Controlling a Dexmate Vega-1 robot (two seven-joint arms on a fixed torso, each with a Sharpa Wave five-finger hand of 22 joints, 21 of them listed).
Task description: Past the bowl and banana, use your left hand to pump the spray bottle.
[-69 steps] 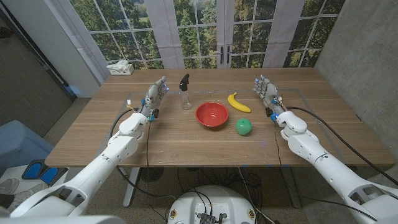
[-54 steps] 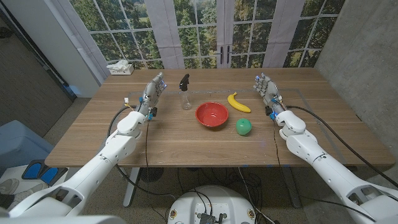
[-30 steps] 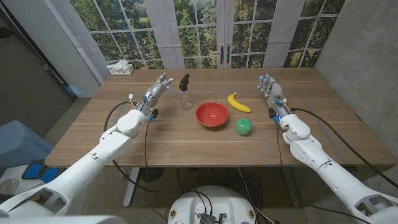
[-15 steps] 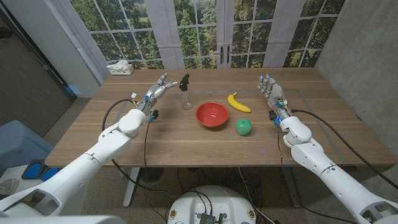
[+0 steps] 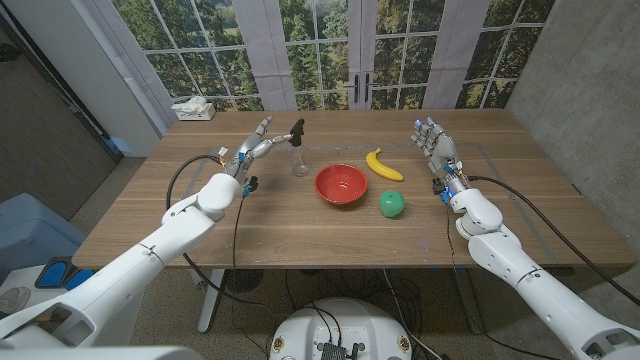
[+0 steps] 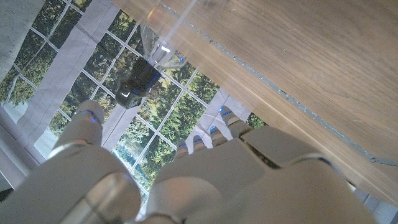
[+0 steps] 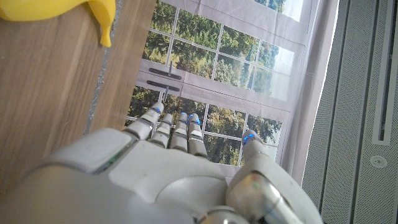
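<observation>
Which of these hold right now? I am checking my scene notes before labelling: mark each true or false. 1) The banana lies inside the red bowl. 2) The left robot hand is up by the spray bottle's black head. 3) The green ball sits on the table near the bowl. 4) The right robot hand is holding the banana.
1) False. The banana lies on the table beside the red bowl, not in it.
2) True. The left robot hand reaches to the black head of the spray bottle; whether it presses the trigger cannot be told.
3) True. The green ball sits on the table close to the bowl.
4) False. The right robot hand holds nothing, apart from the banana.
</observation>
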